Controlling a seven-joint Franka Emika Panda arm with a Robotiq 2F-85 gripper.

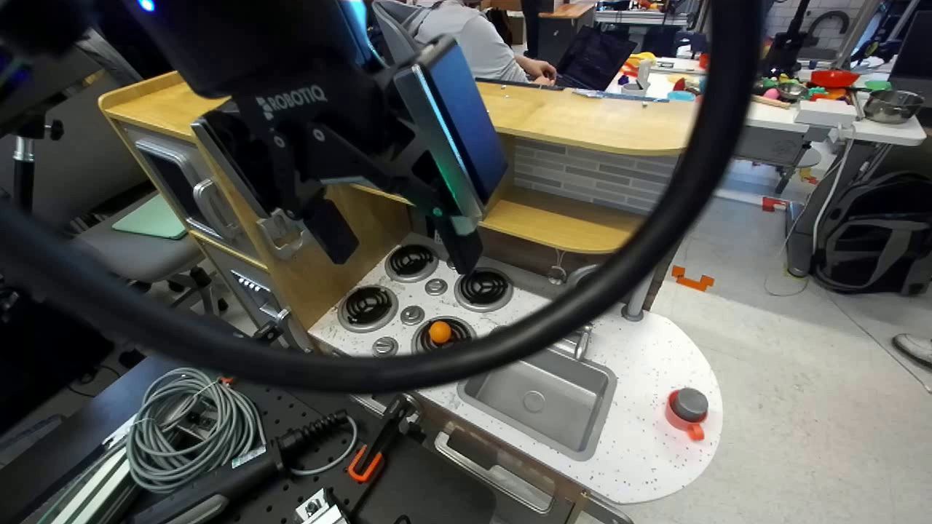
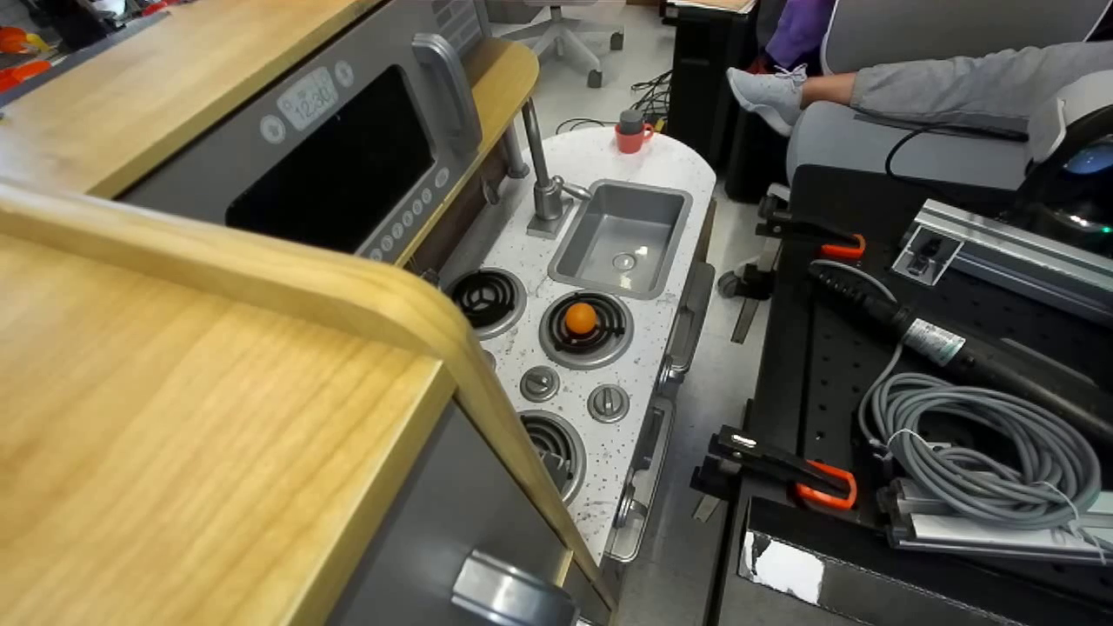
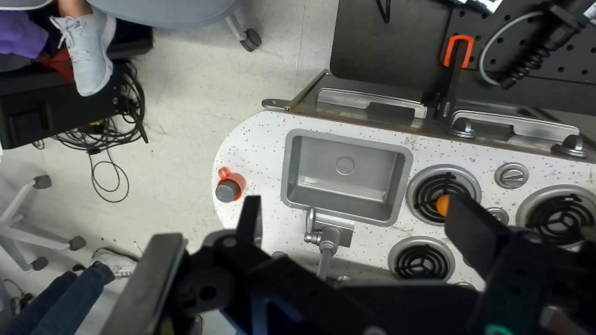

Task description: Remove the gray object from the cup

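Gripper [image 1: 403, 262] hangs high above the white countertop [image 1: 649, 356], its two fingers [image 1: 464, 251] spread wide apart. Well apart from it and lower down, the gray object [image 2: 631, 120] sits in the red cup [image 2: 629, 142], its top standing above the rim, on the countertop's rounded end near the sink [image 1: 568, 407]. In the wrist view the gray object shows to the left of both fingers, outside the gap between them
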